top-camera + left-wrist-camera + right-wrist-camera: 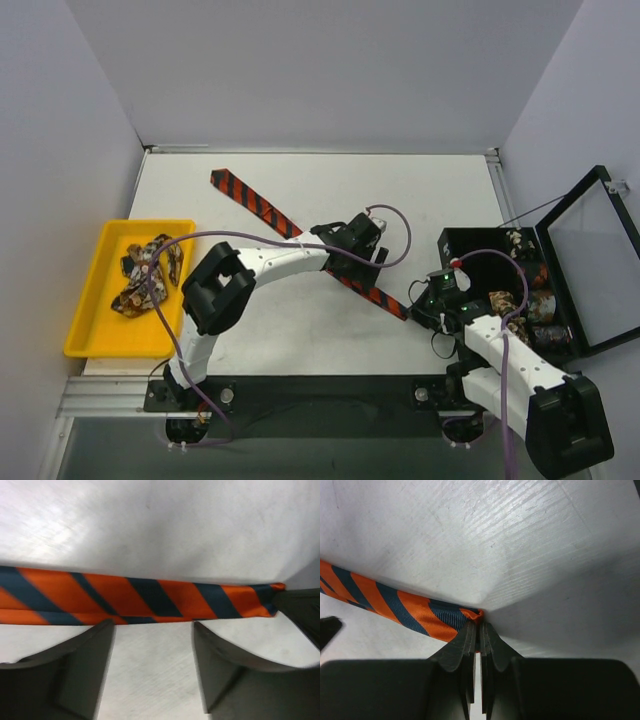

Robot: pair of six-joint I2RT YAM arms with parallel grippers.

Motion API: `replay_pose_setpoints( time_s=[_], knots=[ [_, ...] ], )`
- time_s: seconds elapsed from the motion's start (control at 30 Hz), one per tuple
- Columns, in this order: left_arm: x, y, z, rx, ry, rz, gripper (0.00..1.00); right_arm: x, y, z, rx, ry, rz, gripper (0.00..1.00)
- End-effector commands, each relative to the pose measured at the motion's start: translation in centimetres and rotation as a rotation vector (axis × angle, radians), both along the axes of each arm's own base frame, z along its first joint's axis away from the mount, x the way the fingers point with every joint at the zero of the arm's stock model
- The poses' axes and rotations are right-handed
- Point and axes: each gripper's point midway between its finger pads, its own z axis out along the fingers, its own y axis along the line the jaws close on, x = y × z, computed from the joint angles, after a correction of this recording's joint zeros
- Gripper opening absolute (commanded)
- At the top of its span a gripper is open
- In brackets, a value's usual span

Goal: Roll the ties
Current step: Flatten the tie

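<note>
The top external view looks steeply down from high behind the near edge, far enough off to take in the whole tabletop. The left wrist view sits low and close over that surface, facing out past the left claw at a stretch of the striped tie, and the right wrist view is just as near, facing past the right claw at the tie's end. All three share that end of the tie
</note>
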Motion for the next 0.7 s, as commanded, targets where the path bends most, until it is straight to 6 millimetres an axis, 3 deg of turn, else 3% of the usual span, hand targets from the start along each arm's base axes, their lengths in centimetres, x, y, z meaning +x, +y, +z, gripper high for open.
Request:
replay_pose_setpoints(
  time_s=[0.0, 0.07, 0.3, 0.47, 0.57, 0.67],
  knots=[
    [3.9, 2.3, 7.5, 0.071, -0.223, 0.053, 0.87, -2.4, -1.6, -0.9, -0.094, 0.106, 0.027, 0.0],
    [4.3, 2.9, 8.4, 0.117, -0.283, -0.023, 0.97, -2.3, -1.6, -0.5, -0.104, 0.113, 0.046, 0.0],
    [3.6, 3.6, 6.8, 0.273, -0.465, -0.594, 0.97, -2.4, -0.8, 0.2, -0.111, 0.157, 0.157, 0.0],
    [2.9, 4.0, 4.7, 0.31, -0.5, -0.847, 0.97, -2.1, -0.6, 0.8, -0.124, 0.171, 0.207, 0.0],
    [2.9, 4.2, 3.6, 0.31, -0.488, -0.906, 0.97, -1.5, -0.1, 1.7, -0.109, 0.155, 0.217, 0.21],
    [4.2, 4.7, 4.9, 0.25, -0.458, -0.772, 0.93, -0.5, 0.2, 3.8, -0.13, 0.112, 0.276, 0.43]
  ],
)
